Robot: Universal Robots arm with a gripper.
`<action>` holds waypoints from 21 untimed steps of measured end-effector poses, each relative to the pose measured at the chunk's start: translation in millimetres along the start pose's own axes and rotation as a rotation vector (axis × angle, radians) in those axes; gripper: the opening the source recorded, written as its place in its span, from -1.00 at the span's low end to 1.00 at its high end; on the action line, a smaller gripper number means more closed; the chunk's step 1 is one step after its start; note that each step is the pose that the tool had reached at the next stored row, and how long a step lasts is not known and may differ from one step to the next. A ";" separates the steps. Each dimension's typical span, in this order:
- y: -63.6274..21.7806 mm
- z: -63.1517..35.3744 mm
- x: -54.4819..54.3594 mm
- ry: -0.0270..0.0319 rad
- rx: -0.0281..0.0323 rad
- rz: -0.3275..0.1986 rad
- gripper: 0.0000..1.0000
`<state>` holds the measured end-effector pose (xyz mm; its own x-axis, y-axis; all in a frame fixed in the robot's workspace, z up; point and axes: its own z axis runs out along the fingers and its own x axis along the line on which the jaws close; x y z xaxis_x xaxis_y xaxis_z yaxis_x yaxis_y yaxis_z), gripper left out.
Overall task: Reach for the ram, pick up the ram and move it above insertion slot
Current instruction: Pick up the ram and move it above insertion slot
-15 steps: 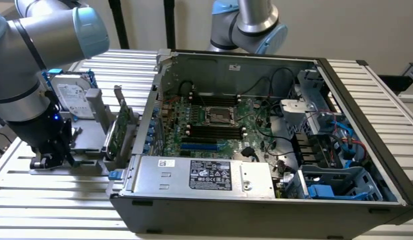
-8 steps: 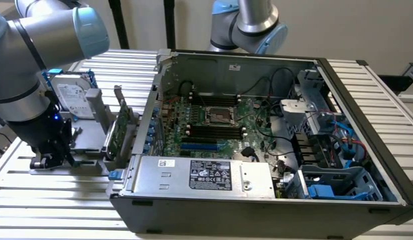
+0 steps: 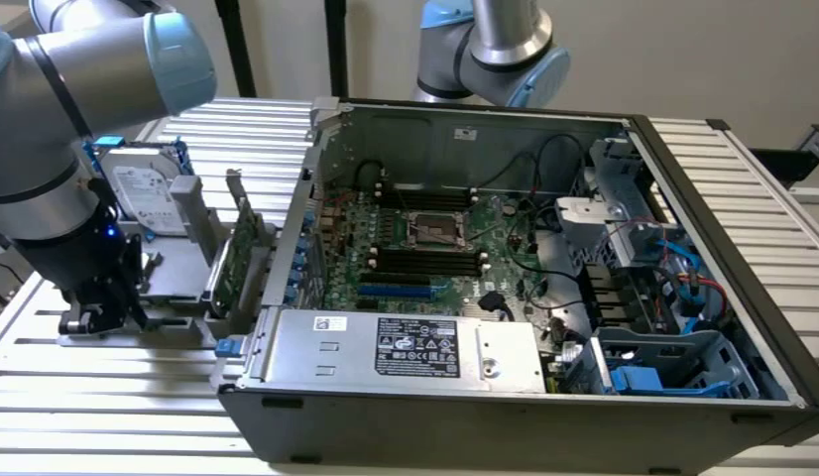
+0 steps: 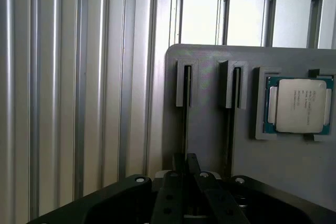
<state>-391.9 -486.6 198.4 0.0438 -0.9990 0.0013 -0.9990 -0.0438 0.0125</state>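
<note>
The gripper (image 3: 99,302) is down at the gray holder (image 3: 172,332) on the slatted table (image 3: 119,416), at the exterior view's left, just outside the open computer case (image 3: 293,213). In the wrist view the gripper (image 4: 186,162) sits right over a thin dark edge standing in one of the holder's two narrow slots. I take that edge for the ram (image 4: 185,124), seen end-on and in line with the gripper. The gripper is not spread wide, but whether it is pressed together or already pinching the stick, I cannot tell. The step in hand looks like the grasp itself. To do it well, the gripper should be centred on that thin edge and square to it, so the stick is caught on its flat faces and not nudged against the slot's end posts. Any lift should go straight up until the stick is free of them. As for what holds what, the holder (image 4: 210,145) also carries a processor chip (image 4: 299,106) in a square recess beside the slots. In the exterior view a silver hard drive (image 3: 148,193) and a green card (image 3: 244,248) stand upright in it. Inside the case lies the motherboard (image 3: 489,223). Its dark memory slots (image 3: 423,260) seem empty, and a power supply box (image 3: 397,347) sits at the near side.
</note>
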 end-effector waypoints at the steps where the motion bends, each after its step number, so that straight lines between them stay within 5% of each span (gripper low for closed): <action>1: 0.0 -1.0 0.0 -0.0001 0.0001 0.000 -0.73; 9: 0.1 -16.8 0.0 -0.0002 0.0001 0.000 -0.73; 21: 0.0 -70.5 0.2 -0.0002 0.0001 0.000 -0.73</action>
<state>-391.0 -486.6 269.0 0.0437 -0.9990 0.0011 -0.9990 -0.0437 0.0124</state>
